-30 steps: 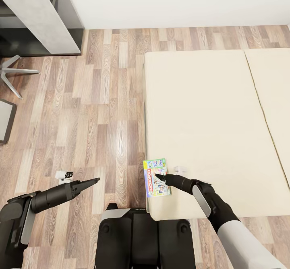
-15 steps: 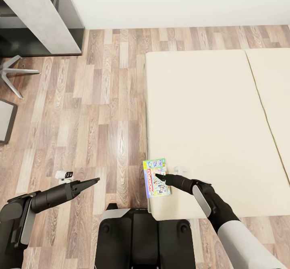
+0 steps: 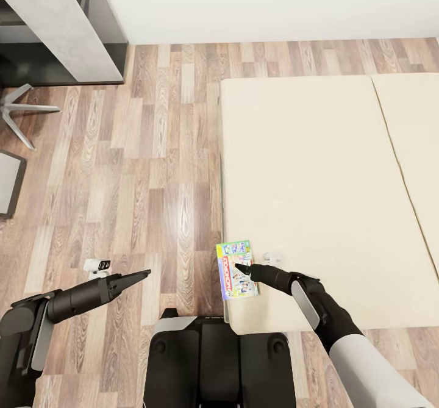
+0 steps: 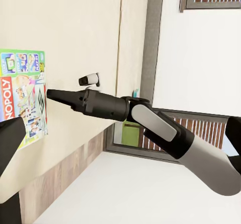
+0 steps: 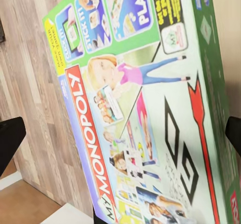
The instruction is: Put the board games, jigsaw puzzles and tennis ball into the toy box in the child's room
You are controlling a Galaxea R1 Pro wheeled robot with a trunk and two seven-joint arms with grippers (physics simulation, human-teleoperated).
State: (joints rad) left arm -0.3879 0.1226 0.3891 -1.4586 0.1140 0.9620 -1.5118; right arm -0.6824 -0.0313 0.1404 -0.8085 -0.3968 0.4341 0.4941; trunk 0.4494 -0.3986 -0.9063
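Observation:
A colourful Monopoly board game [image 3: 236,269] lies flat on the cream bed [image 3: 317,170], at its near left corner by the edge. My right gripper [image 3: 239,268] hovers just over the box's middle. In the right wrist view the box lid [image 5: 140,113] is very close, and the two fingers [image 5: 10,141] stand wide apart with nothing between them. My left gripper [image 3: 145,273] hangs over the wooden floor to the left of the bed, open and empty. From the left wrist the game [image 4: 22,103] and the right gripper [image 4: 48,93] show side on.
A small white object [image 3: 272,255] is mounted on my right wrist beside the gripper, and a similar one [image 3: 97,265] is on my left wrist. A grey desk [image 3: 55,24] and a chair base [image 3: 18,112] stand at the far left. My base [image 3: 219,359] touches the bed's corner.

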